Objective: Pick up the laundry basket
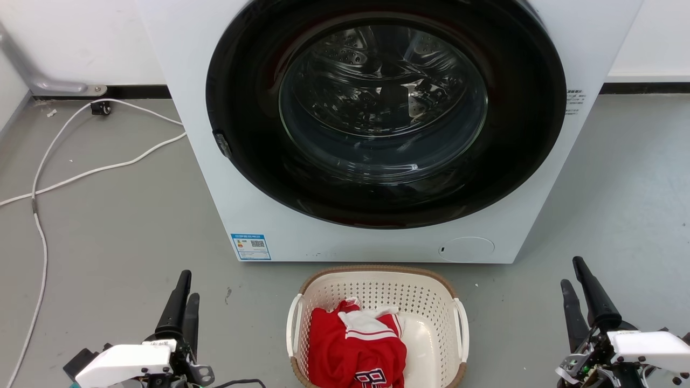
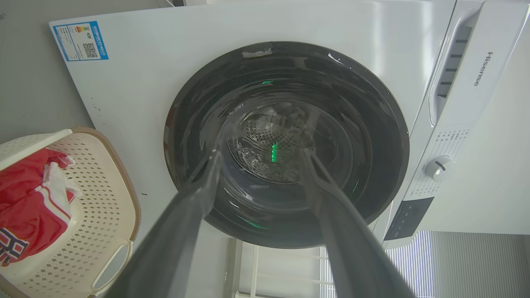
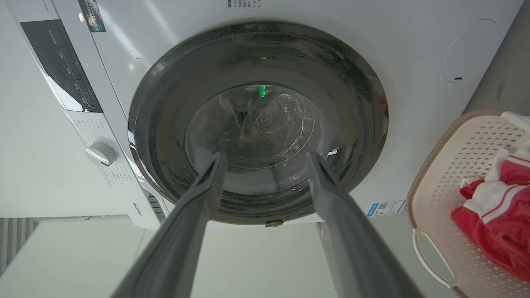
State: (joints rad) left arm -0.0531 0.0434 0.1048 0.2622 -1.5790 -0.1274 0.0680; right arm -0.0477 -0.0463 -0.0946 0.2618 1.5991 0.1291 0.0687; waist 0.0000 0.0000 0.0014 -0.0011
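The laundry basket [image 1: 377,293] stands on the grey floor just in front of the washing machine, low in the head view's middle. It is cream-white and perforated, with a brown rim and a white loop handle on each short side. A red and white garment [image 1: 356,345] lies inside it. My left gripper [image 1: 184,291] is at the lower left, well left of the basket, open and empty. At the lower right my right gripper [image 1: 572,275] is open too, well right of the basket. The basket [image 2: 103,207] shows at the left wrist view's left edge, and the basket [image 3: 443,174] at the right wrist view's right edge.
A white washing machine [image 1: 215,161] with a round dark glass door [image 1: 383,108] shut stands right behind the basket. White cables [image 1: 81,172] trail over the floor at the left. Open grey floor lies on both sides of the basket.
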